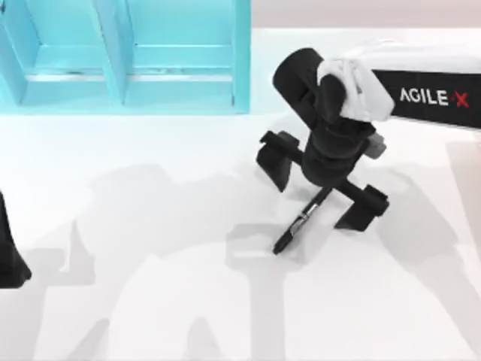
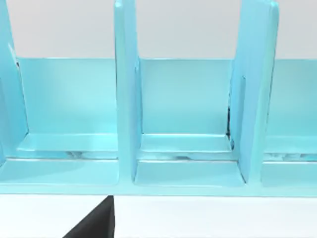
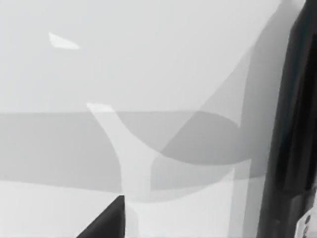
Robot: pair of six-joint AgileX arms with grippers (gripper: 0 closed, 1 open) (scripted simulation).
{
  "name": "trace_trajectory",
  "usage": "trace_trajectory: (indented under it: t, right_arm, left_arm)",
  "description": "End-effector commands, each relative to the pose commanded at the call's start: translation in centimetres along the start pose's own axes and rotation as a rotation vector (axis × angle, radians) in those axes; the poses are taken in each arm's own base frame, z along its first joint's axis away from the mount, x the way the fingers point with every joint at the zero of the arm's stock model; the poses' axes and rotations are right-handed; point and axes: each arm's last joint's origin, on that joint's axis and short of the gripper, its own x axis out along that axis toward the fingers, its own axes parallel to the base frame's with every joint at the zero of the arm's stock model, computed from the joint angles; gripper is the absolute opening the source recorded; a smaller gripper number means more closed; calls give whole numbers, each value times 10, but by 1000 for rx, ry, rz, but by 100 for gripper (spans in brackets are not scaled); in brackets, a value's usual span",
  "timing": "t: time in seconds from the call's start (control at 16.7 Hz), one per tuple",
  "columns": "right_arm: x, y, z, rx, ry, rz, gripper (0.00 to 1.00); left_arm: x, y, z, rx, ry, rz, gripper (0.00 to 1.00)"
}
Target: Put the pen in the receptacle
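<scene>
The pen (image 1: pixel 299 222), slim and black with a silver band, lies slanted on the white table right of centre. Its upper end runs under my right gripper (image 1: pixel 322 185). That gripper is open and hovers over this end, one finger standing well off on either side. Nothing touches the pen that I can see. The receptacle (image 1: pixel 180 90) is a cyan rack with upright dividers at the back left of the table. Its open compartments also face the left wrist view, receptacle (image 2: pixel 188 148). My left arm (image 1: pixel 11 259) is parked at the table's left edge.
The white table (image 1: pixel 150 286) carries only arm shadows in front of the rack. The rack's right wall (image 1: pixel 242 56) stands a short way behind and left of my right gripper.
</scene>
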Motion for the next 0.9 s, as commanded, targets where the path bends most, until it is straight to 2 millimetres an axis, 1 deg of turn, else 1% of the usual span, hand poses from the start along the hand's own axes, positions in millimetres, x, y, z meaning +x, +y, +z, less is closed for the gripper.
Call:
trace_trajectory:
  t: [0.54, 0.6, 0.9]
  right_arm:
    - [0, 0, 0, 0, 0, 0, 2]
    - [0, 0, 0, 0, 0, 0, 0]
    - [0, 0, 0, 0, 0, 0, 0]
  left_arm:
    - [0, 0, 0, 0, 0, 0, 100]
    - [0, 0, 0, 0, 0, 0, 100]
    - [0, 0, 0, 0, 0, 0, 100]
